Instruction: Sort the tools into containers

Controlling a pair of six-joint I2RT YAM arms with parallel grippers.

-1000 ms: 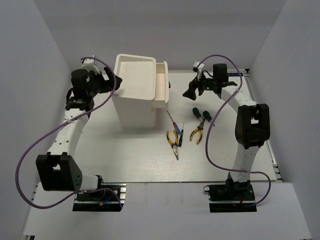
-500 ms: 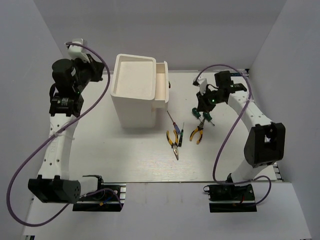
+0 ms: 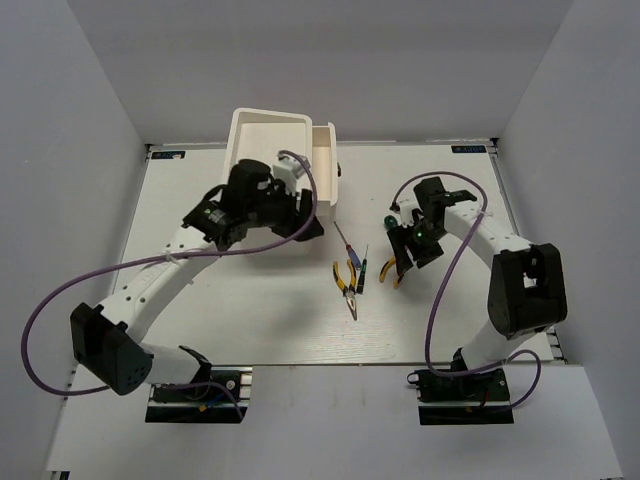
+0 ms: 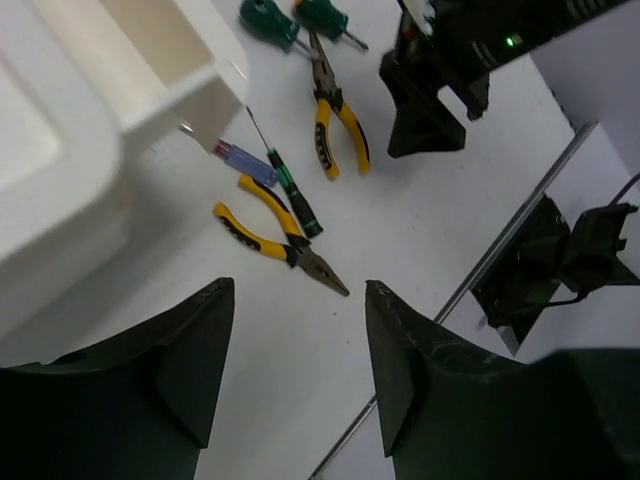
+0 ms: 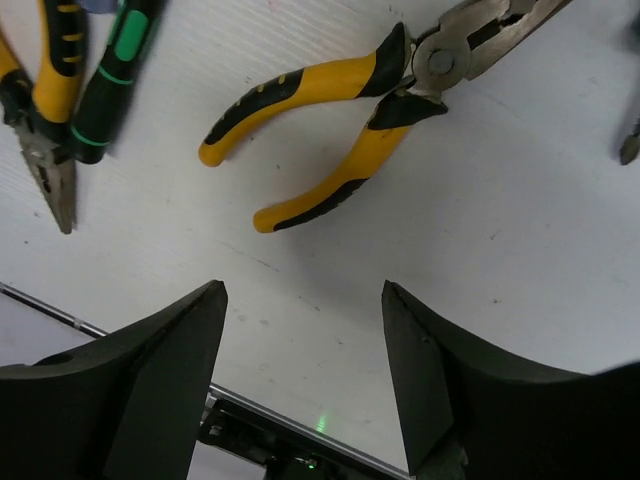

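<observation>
The white box (image 3: 268,136) stands at the back with a side drawer (image 3: 323,168) pulled open. Two yellow-and-black pliers lie right of it: one (image 3: 346,281) in the middle, one (image 3: 389,270) under my right gripper (image 3: 404,263). A green-and-dark screwdriver (image 3: 361,272) and a blue-purple one (image 3: 344,237) lie beside the middle pliers. My right gripper (image 5: 303,290) is open just above the right pliers (image 5: 340,90). My left gripper (image 3: 312,228) is open and empty in front of the box, above the table (image 4: 298,287), with the middle pliers (image 4: 270,235) ahead.
Two green-handled screwdrivers (image 4: 265,20) (image 4: 325,15) lie beyond the right pliers (image 4: 335,120), near the right gripper (image 4: 425,110). My left arm crosses the front of the box. White walls enclose the table on three sides. The arm bases (image 3: 195,385) sit at the near edge.
My left arm has swung from the far left across the front of the box toward the tools. My right gripper has moved nearer and lower, over the right pliers.
</observation>
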